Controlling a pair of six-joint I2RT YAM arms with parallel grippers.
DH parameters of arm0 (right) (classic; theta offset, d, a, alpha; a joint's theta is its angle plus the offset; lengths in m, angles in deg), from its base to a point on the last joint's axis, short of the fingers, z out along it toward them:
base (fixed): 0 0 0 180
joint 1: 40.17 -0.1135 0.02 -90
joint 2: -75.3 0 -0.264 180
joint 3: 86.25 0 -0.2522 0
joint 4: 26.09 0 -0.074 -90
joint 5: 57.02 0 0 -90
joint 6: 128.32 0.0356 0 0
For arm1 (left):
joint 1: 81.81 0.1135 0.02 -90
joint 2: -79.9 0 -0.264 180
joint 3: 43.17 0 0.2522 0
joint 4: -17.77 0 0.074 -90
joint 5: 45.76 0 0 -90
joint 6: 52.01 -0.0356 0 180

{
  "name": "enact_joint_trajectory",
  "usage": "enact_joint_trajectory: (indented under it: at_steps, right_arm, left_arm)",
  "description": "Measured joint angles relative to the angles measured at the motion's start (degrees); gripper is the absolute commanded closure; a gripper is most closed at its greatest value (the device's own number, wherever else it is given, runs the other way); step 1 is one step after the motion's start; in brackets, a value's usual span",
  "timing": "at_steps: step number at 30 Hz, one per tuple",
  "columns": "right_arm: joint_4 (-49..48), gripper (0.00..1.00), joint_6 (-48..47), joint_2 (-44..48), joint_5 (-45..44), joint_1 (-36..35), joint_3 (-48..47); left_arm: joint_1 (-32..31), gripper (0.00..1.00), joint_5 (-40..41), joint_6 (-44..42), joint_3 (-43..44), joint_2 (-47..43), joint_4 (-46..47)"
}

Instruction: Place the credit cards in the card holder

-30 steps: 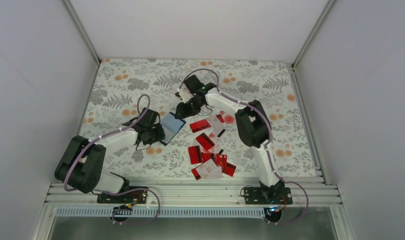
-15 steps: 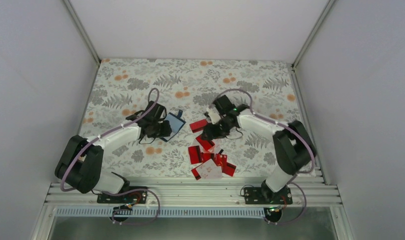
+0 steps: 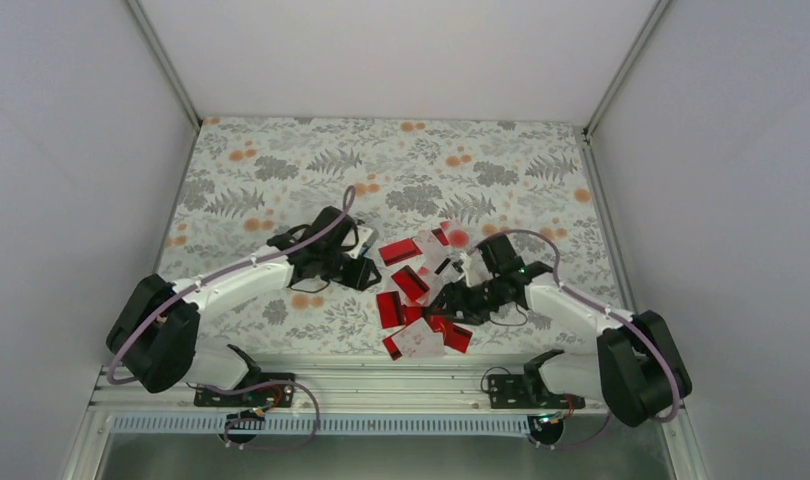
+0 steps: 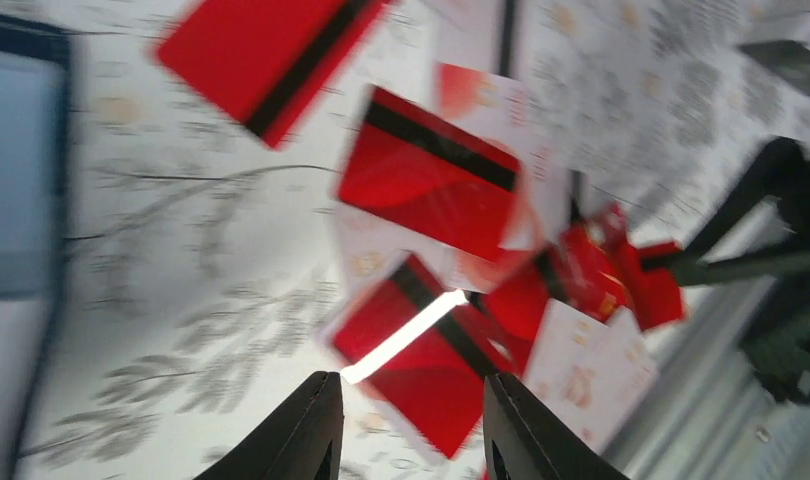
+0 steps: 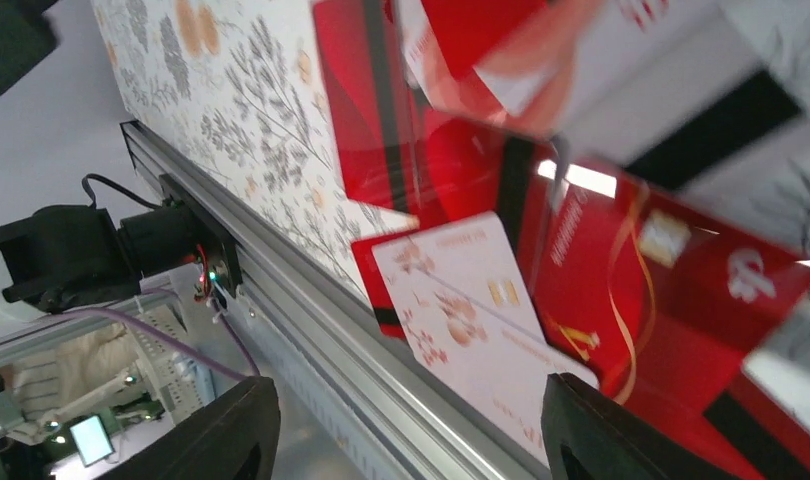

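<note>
On the floral table [image 3: 281, 170], thin red and white credit cards [image 3: 418, 310] lie loose. The navy folding card holder [image 4: 21, 170] lies open beside them, apparently unfilled. The left gripper [image 4: 411, 382] is narrowly parted and the right gripper [image 5: 411, 400] wide, both empty.

glossy red plastic credit cards [image 5: 681, 280] on a matt flower-printed table cloth [image 3: 281, 170]
the red cards are smooth and throw back bright streaks of light, their black stripes duller; the white cards [image 5: 471, 310] with red marks have a softer sheen. the blue card holder [image 4: 16, 170] shows a dull, even inner face, too blurred to name its material. the ribbed rail [image 3: 381, 385] at the near edge is brushed silvery metal; the white arm shells [image 3: 236, 285] are smooth, faintly shiny plastic.
</note>
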Motion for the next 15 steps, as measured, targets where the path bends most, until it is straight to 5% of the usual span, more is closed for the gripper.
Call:
enact_joint_trajectory:
  at_steps: [15]
  right_arm:
    - [-2.8,0.26,4.46,7.65,5.92,1.2,14.1]
  left_arm:
    - [-13.25,0.71,-11.19,-5.86,3.91,11.52,2.29]
